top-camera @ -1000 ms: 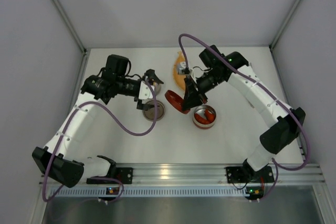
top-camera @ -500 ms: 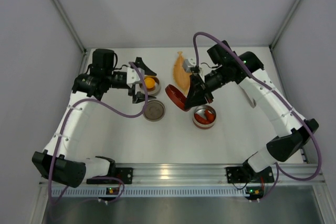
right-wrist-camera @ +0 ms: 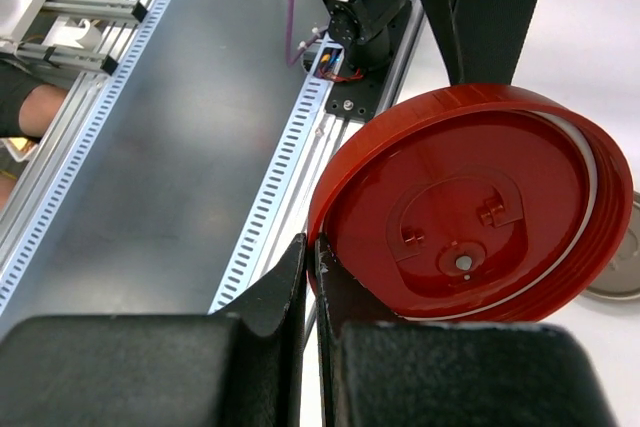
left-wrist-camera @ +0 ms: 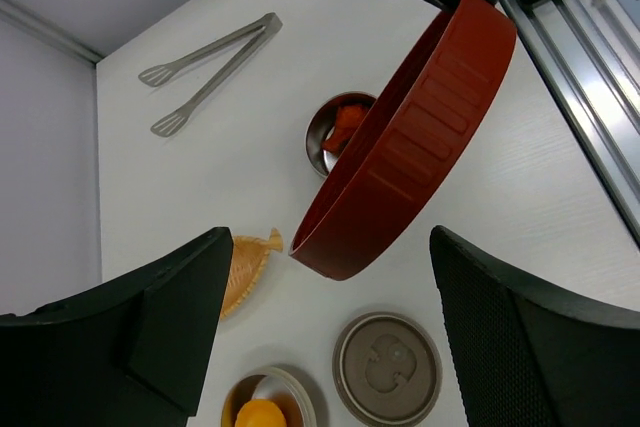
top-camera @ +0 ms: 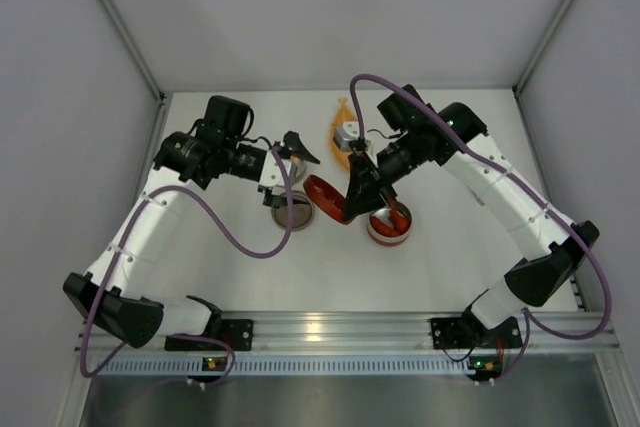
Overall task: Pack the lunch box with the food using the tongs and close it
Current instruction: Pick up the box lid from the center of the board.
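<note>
Left wrist view: the left pincer (left-wrist-camera: pixel 330 247) hangs open and empty above the orange food (left-wrist-camera: pixel 258 415). The tongs (left-wrist-camera: pixel 208 74) lie untouched on the desk (left-wrist-camera: pixel 180 177). The right pincer (right-wrist-camera: pixel 312 247) grips the red lid (right-wrist-camera: pixel 470 202) by its rim. Packing looks unfinished, and the next move calls for grasping the lid with the left pincer.

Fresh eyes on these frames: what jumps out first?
The red lid, pinched at its rim by the right end effector, hangs tilted in the air beside the tin of red food. Next comes the left end effector, open above the tin with an orange piece. The tongs lie on the table, apart from both arms.
</note>
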